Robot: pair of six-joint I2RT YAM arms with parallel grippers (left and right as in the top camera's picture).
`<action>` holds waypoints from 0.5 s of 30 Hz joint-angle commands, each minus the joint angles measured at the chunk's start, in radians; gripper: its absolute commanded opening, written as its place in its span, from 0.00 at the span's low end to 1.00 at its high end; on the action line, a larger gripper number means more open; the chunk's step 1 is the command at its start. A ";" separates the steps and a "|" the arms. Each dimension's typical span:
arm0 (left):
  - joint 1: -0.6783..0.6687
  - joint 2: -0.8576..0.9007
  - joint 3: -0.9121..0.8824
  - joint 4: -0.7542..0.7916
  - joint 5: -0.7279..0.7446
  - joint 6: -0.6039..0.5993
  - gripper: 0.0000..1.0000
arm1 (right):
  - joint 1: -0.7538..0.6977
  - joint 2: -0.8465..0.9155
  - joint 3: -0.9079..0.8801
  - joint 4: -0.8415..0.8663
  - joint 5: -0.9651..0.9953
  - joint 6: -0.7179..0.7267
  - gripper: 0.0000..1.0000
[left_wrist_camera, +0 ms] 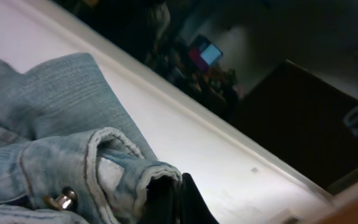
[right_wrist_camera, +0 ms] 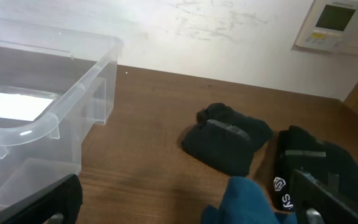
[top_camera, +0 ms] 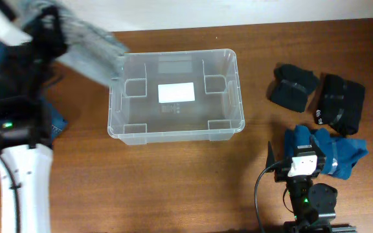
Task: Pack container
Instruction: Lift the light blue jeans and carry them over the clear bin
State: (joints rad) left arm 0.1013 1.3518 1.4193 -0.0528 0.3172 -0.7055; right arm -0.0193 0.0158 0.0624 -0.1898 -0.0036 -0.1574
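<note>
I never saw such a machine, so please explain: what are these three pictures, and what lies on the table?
Two robot arms work at a brown wooden table. One picture looks down from above; the other two come from a camera on each wrist. In the middle stands a large clear plastic tub, empty. On the right lie two black folded cloth bundles and a blue cloth. The right gripper is open above the blue cloth. The left gripper holds a light blue denim garment up beside the tub.
</note>
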 commanded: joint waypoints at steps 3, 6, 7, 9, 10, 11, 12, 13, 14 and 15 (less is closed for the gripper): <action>-0.254 -0.028 0.042 0.029 -0.380 -0.043 0.01 | -0.008 -0.007 -0.007 -0.002 0.009 0.006 0.98; -0.418 0.000 0.042 0.031 -0.616 -0.047 0.01 | -0.008 -0.007 -0.007 -0.002 0.009 0.005 0.98; -0.439 0.009 0.042 0.030 -0.648 -0.061 0.01 | -0.008 -0.007 -0.007 -0.002 0.009 0.005 0.98; -0.512 0.061 0.042 0.029 -0.735 -0.194 0.01 | -0.008 -0.007 -0.007 -0.002 0.009 0.006 0.98; -0.522 0.078 0.042 0.030 -0.750 -0.234 0.01 | -0.008 -0.007 -0.007 -0.002 0.009 0.006 0.98; -0.528 0.094 0.042 0.030 -0.761 -0.267 0.01 | -0.008 -0.006 -0.007 -0.002 0.009 0.006 0.98; -0.533 0.114 0.042 0.029 -0.768 -0.301 0.01 | -0.008 -0.007 -0.007 -0.002 0.009 0.006 0.98; -0.534 0.138 0.042 0.030 -0.769 -0.337 0.01 | -0.008 -0.007 -0.007 -0.002 0.009 0.006 0.98; -0.534 0.157 0.042 0.030 -0.769 -0.367 0.01 | -0.008 -0.007 -0.007 -0.002 0.009 0.006 0.98; -0.534 0.183 0.042 0.030 -0.768 -0.400 0.01 | -0.008 -0.007 -0.007 -0.002 0.009 0.006 0.98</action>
State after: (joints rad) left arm -0.4320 1.4902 1.4197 -0.0448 -0.3798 -0.9588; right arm -0.0193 0.0158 0.0624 -0.1898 -0.0032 -0.1577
